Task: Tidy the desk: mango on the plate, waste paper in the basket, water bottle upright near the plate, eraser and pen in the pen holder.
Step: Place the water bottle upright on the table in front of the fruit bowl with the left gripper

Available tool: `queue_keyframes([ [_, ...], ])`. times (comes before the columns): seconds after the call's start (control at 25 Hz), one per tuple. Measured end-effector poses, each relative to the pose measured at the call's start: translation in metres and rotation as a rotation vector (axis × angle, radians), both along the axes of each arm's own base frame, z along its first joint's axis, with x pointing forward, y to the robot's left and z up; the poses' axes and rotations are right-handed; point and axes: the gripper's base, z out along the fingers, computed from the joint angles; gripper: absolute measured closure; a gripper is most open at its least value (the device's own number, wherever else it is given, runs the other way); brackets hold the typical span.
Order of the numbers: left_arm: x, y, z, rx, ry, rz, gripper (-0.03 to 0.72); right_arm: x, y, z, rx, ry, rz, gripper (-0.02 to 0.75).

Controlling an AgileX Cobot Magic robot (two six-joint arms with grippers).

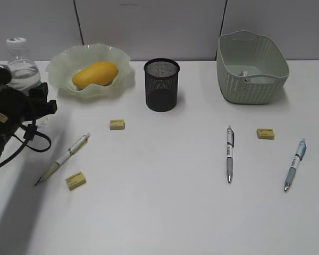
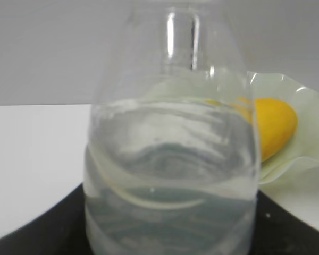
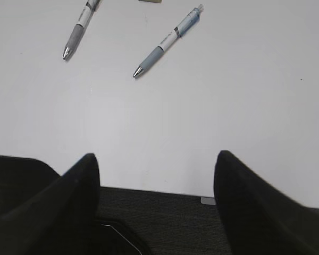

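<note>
At the far left the water bottle (image 1: pixel 22 66) stands upright with the left gripper (image 1: pixel 40 103) around its lower body; whether the jaws actually press it, I cannot tell. Just right, the mango (image 1: pixel 95 74) lies on the plate (image 1: pixel 61 66). The pen holder (image 1: pixel 161 85) stands mid-desk, the basket (image 1: pixel 252 66) far right. The right gripper (image 3: pixel 157 175) hangs wide, empty, over the desk's (image 3: pixel 202 117) near edge.

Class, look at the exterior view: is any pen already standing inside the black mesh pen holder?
No. All three pens lie flat on the desk, outside the pen holder.
</note>
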Motion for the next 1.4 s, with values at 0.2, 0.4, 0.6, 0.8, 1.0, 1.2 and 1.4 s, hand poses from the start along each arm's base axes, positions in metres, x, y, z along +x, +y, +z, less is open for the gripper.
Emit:
queue_keyframes([
  [0.2,0.021,-0.007,-0.010,-0.006,-0.015,-0.006,0.199,0.000,0.000,0.000,0.000,0.000,0.000,0.207],
  [0.4,0.035,-0.011,-0.021,-0.006,-0.019,-0.008,0.199,0.000,0.000,0.000,0.000,0.000,0.000,0.207],
  [0.6,0.037,-0.012,-0.033,0.002,-0.008,-0.008,0.199,0.000,0.000,0.000,0.000,0.000,0.000,0.207],
  [0.8,0.038,-0.013,-0.038,0.006,-0.033,-0.025,0.193,0.000,0.000,0.000,0.000,0.000,0.000,0.207],
  [1.0,0.038,-0.013,-0.039,-0.016,-0.038,-0.024,0.165,0.000,0.000,0.000,0.000,0.000,0.000,0.207],
  [1.2,0.038,-0.013,-0.039,-0.022,-0.038,-0.022,0.129,0.000,0.000,0.000,0.000,0.000,0.000,0.207],
  [1.4,0.036,-0.013,-0.043,-0.023,-0.010,-0.021,0.071,0.000,0.000,0.000,0.000,0.000,0.000,0.207],
])
